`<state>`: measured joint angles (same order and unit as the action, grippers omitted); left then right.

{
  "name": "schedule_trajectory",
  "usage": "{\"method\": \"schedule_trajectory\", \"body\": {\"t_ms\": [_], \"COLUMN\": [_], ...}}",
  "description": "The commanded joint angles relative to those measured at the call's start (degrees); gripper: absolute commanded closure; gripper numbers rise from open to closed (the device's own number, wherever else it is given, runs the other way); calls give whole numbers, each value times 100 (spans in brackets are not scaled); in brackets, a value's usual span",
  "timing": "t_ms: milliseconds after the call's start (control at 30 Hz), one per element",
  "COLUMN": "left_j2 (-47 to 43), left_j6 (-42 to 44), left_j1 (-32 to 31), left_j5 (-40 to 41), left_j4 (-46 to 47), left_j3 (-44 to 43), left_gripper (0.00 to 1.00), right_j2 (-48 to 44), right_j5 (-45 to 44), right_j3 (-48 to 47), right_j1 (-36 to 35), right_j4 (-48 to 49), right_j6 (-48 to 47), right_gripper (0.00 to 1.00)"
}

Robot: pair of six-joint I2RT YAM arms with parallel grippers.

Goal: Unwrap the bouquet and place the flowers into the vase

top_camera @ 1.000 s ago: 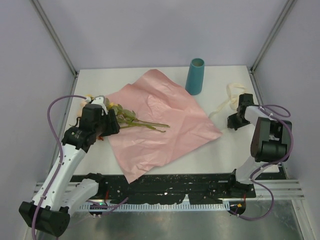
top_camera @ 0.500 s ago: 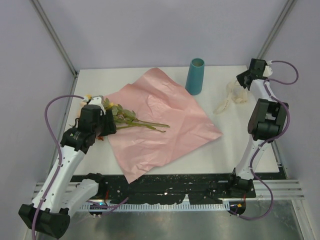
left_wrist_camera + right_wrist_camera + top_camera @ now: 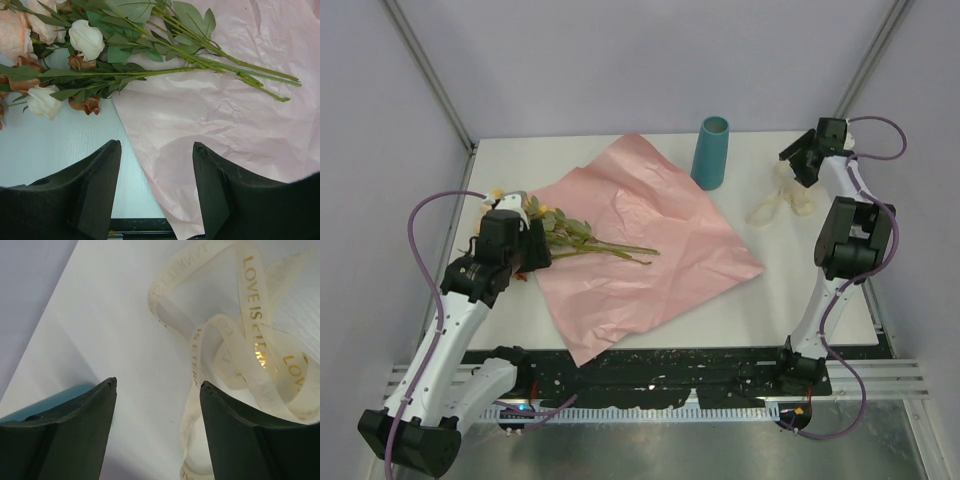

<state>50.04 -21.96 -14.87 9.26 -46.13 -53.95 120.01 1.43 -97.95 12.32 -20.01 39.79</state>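
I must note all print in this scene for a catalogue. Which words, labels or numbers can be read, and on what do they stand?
"LOVE IS ETER": gold letters on the ribbon, right wrist view; the rest is hidden under a fold.
Other loops of the ribbon: the same gold print, cut off or showing through backwards, not fully readable.
Top view: the ribbon print is too small to read.
Paper, vase, flowers: no text seen.

The flowers run off the left wrist view's top-left edge.
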Motion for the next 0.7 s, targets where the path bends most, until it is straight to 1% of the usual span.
{"method": "schedule_trajectory", "body": {"t_ms": [0,100,200,233,267,300,333,400,433,467,567,600,633,667], "left_j2": [-161,-100,-30,23,84,146,225,374,462,532,892,1093,1278,1506], "left_j6": [86,34,-125,-151,-186,-221,-265,-423,-519,-590,-888,-959,-977,-1073], "left_j1": [28,37,37,37,46,63,90,160,195,221,230,231,231,231], "left_j5": [33,-108,-257,-327,-432,-555,-678,-898,-1143,-1267,-1557,-1767,-2213,-2435], "left_j4": [130,166,174,201,209,218,236,306,358,446,1016,1157,1359,1570], "left_j3": [52,78,122,113,96,78,26,-36,-54,-80,-97,-193,-316,-439], "left_gripper": [37,37,37,37,37,36,36,36,36,36,36,36,37,38], "right_j2": [-1250,-2022,-2805,-2920,-3061,-3097,-3149,-3124,-3080,-2923,-2483,-2282,-2202,-2053], "right_j5": [-73,559,1111,1270,1620,1789,2034,2115,2133,2072,2177,2160,2133,2107], "right_j3": [309,1039,2162,2340,2699,2850,3165,3536,3720,3774,4011,4073,4187,4214], "right_j1": [-159,-492,-984,-1229,-1432,-1625,-1740,-2152,-2250,-2390,-2480,-2480,-2488,-2488], "right_j4": [-775,-619,189,582,725,1109,1279,1771,2208,2351,3000,3142,3439,3503], "right_j6": [-568,-885,-1245,-1254,-1237,-1185,-1158,-1166,-1210,-1210,-992,-904,-798,-797], "right_gripper": [28,30,33,34,35,36,37,38,39,39,40,41,41,42]}}
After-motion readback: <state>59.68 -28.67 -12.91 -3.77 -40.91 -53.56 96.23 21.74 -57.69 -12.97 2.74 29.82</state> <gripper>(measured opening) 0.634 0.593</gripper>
